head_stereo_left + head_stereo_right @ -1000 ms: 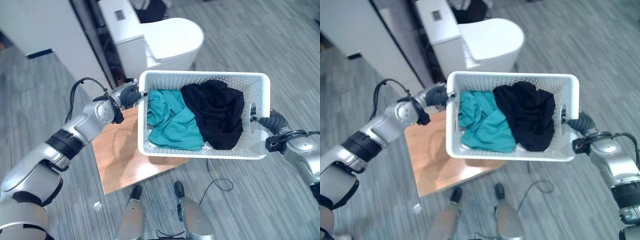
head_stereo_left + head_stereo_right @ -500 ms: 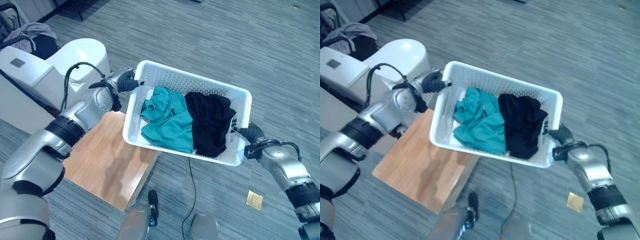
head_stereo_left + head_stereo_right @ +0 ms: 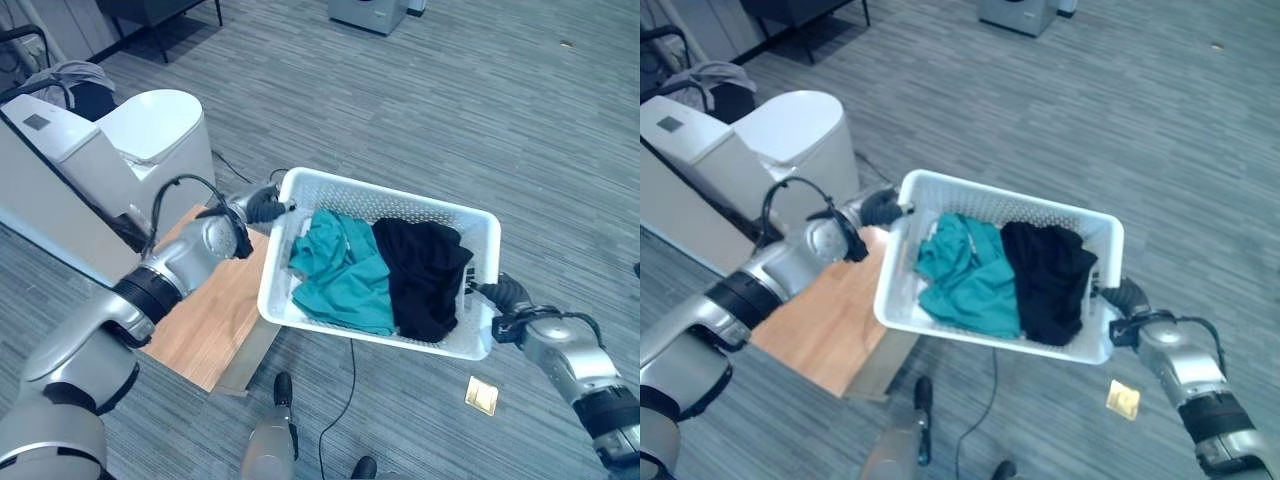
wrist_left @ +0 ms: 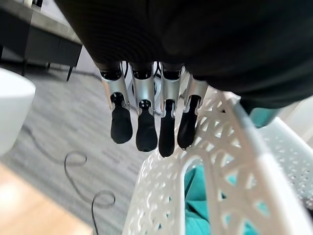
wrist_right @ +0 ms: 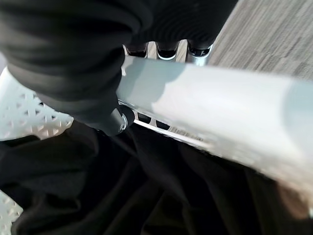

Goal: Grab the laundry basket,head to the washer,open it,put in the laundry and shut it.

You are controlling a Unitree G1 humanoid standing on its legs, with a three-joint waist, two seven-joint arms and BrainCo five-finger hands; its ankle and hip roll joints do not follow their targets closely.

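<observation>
I am carrying the laundry basket, my left hand and right hand gripping its end rims; the washer is not yet reached.

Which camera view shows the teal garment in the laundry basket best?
The left eye view: the whole teal garment lies beside the black garment in the white laundry basket. The right eye view nearly matches. The left wrist view shows teal patches through the lattice; the right wrist view shows black cloth.
</observation>
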